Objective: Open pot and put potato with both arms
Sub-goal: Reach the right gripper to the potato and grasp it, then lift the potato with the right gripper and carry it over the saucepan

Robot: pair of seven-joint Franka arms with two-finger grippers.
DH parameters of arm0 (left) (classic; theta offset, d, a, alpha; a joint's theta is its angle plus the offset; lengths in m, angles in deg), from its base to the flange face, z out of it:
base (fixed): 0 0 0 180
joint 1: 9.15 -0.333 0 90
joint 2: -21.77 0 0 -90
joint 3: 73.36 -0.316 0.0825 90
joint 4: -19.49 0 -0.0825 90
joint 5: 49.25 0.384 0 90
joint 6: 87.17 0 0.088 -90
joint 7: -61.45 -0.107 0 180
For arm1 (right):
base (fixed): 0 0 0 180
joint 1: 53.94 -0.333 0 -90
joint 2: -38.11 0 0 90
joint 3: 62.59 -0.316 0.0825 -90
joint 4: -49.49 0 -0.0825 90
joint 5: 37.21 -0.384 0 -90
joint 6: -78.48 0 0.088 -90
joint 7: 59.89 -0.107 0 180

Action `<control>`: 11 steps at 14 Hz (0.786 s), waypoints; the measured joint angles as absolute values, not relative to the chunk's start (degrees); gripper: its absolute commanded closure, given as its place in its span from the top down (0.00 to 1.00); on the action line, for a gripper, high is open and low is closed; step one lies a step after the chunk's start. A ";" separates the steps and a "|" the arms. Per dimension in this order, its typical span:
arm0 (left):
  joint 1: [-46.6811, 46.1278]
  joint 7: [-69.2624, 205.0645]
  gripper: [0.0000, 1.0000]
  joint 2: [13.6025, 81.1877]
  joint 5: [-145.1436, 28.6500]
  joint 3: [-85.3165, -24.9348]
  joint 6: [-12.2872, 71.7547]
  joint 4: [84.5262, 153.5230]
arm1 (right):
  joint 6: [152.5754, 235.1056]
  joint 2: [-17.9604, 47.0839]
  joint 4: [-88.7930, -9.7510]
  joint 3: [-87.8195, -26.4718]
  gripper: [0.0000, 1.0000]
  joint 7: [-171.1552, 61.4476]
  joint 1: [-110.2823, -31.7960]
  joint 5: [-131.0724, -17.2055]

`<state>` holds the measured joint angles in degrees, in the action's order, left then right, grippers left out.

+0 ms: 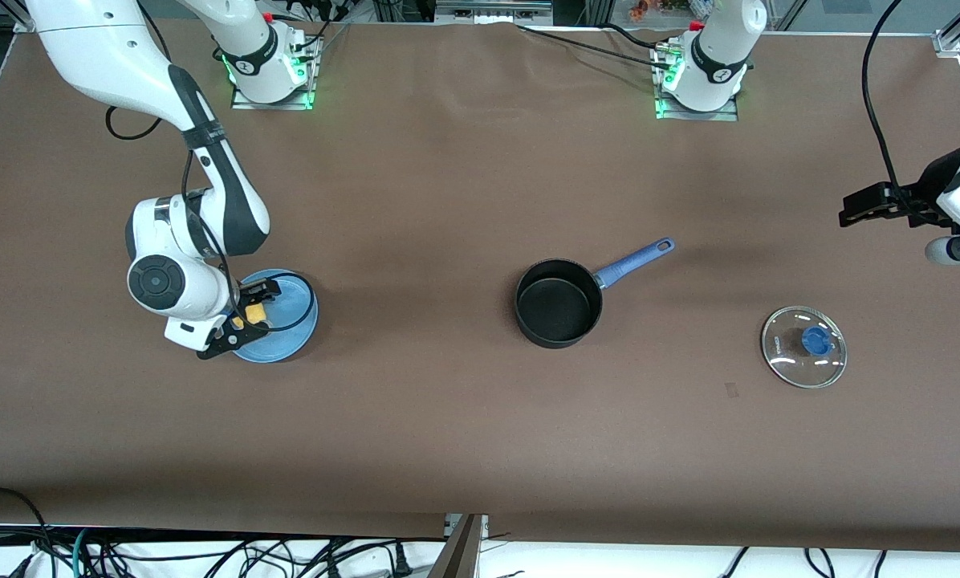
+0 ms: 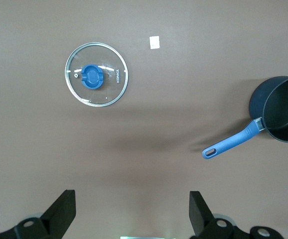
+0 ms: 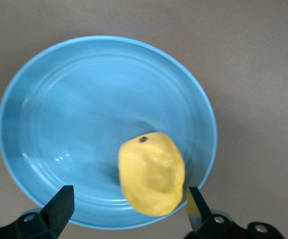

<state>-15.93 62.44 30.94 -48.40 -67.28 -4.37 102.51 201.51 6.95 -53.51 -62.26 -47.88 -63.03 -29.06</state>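
The pot [image 1: 559, 303] stands open in the middle of the brown worktop [image 1: 448, 177], its blue handle [image 1: 634, 262] angled toward the left arm's end, and its glass lid [image 1: 803, 347] lies flat on the worktop well apart from it, nearer the front camera. The left pincer [image 1: 865, 210] hangs high over that end of the worktop, fingers spread wide and holding nothing; this arm appears to be waiting. At the right arm's end, the right pincer [image 3: 129, 206] hovers just above a blue plate [image 3: 59, 124], its fingers parted on either side of the yellow potato [image 3: 151, 174], which rests on the plate near its rim, not yet gripped. The opening looks done; grasping the potato, carrying it across and dropping it into the pot remain.
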 measured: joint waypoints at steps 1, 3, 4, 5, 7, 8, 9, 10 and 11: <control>-15.88 62.44 1.00 31.15 -48.40 -67.27 -4.36 102.35 | 201.87 6.86 -53.53 -62.26 1.00 -47.86 -63.03 -28.03; -15.61 62.44 1.00 31.64 -48.40 -67.21 -4.36 102.20 | 202.84 6.47 -53.67 -62.25 1.00 -47.78 -63.02 -27.19; -15.45 62.44 1.00 31.89 -48.40 -67.20 -4.36 102.09 | 203.39 5.88 -53.83 -62.24 0.93 -47.77 -63.00 -27.15; -15.31 62.44 1.00 32.08 -48.41 -67.20 -4.36 101.99 | 203.93 5.17 -53.93 -62.20 0.83 -47.77 -62.94 -27.14; -14.69 62.43 1.00 32.18 -48.42 -67.19 -4.36 101.89 | 204.40 4.12 -53.93 -62.08 0.60 -47.76 -62.76 -27.14; -14.27 62.43 1.00 32.19 -48.42 -67.18 -4.35 101.74 | 204.43 3.93 -53.93 -62.07 0.46 -47.74 -62.67 -27.14; -14.03 62.44 1.00 32.18 -48.42 -67.18 -4.35 101.54 | 204.43 3.93 -53.92 -62.06 0.32 -47.74 -62.59 -27.14; -14.02 62.44 1.00 32.20 -48.42 -67.19 -4.35 101.40 | 204.42 3.97 -53.85 -62.06 0.18 -47.75 -62.55 -27.18; -14.02 62.44 1.00 32.29 -48.42 -67.27 -4.32 101.24 | 204.38 4.07 -53.59 -62.07 0.11 -47.77 -62.56 -27.30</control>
